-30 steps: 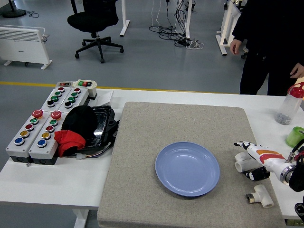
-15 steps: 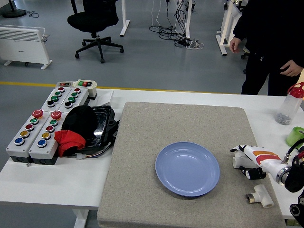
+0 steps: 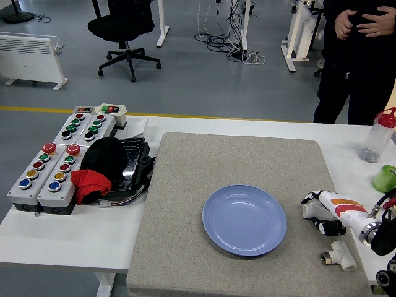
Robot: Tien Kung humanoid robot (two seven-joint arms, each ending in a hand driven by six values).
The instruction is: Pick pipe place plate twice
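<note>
A blue plate (image 3: 244,219) lies bare on the grey mat (image 3: 185,185). To its right, my right hand (image 3: 320,213) comes in from the lower right corner with its fingers curled around a white pipe piece (image 3: 307,210), which still rests on the mat and is mostly hidden by the hand. A second white pipe fitting (image 3: 340,254), T-shaped, lies loose on the mat just below and in front of that hand. No left arm shows.
A person in black stands at the far right with both hands (image 3: 365,21) folded at the chest. A clear bottle with a red cap (image 3: 377,136) and a green cup (image 3: 385,178) stand at the right edge. Button boxes (image 3: 52,167) and a black tray (image 3: 127,167) holding cloths sit left.
My right hand has drawn in slightly and curled its fingers over the white pipe piece, covering most of it. The person has brought both hands up together at the chest.
</note>
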